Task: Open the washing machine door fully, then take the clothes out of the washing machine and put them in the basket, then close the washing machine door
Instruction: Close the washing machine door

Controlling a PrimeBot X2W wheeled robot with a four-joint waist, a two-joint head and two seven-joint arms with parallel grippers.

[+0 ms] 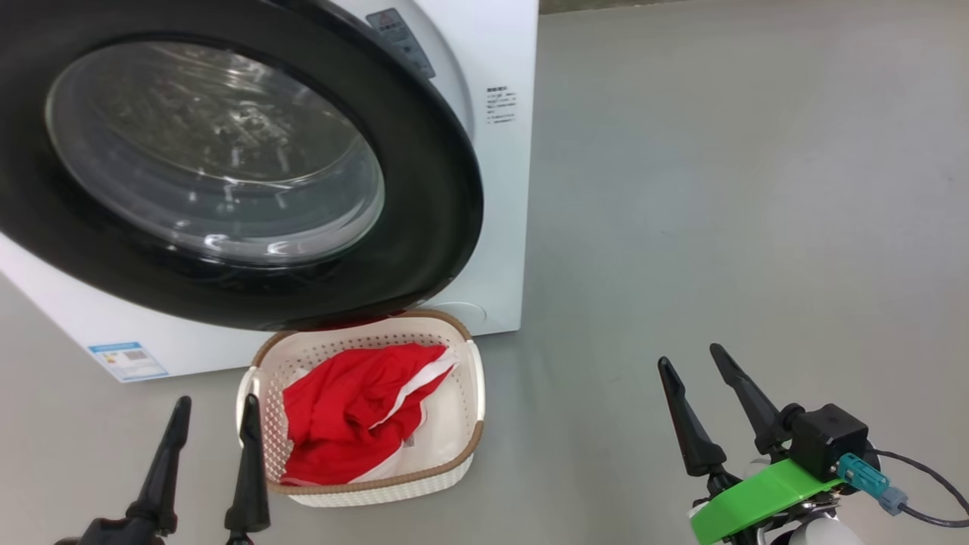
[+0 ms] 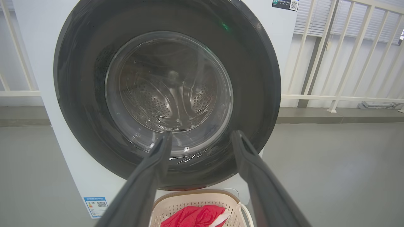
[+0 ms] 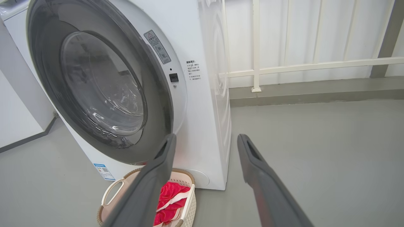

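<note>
The washing machine (image 1: 503, 227) is a white box, and its door (image 1: 424, 189) lies across the front with the black rim and glass bowl facing me. In the right wrist view the door's (image 3: 157, 101) right edge stands a little off the front, with a small latch socket (image 3: 173, 77) showing beside it. The basket (image 1: 473, 431) sits on the floor below the door, holding the red and white clothes (image 1: 348, 412). My left gripper (image 1: 216, 401) is open and empty just left of the basket. My right gripper (image 1: 690, 356) is open and empty over bare floor to the right.
Grey floor (image 1: 719, 189) stretches out to the right of the machine. A white railing (image 3: 300, 66) on a low kerb runs behind it. Through the door glass the steel drum (image 2: 167, 101) shows. A green bracket (image 1: 757, 492) and a cable sit on my right wrist.
</note>
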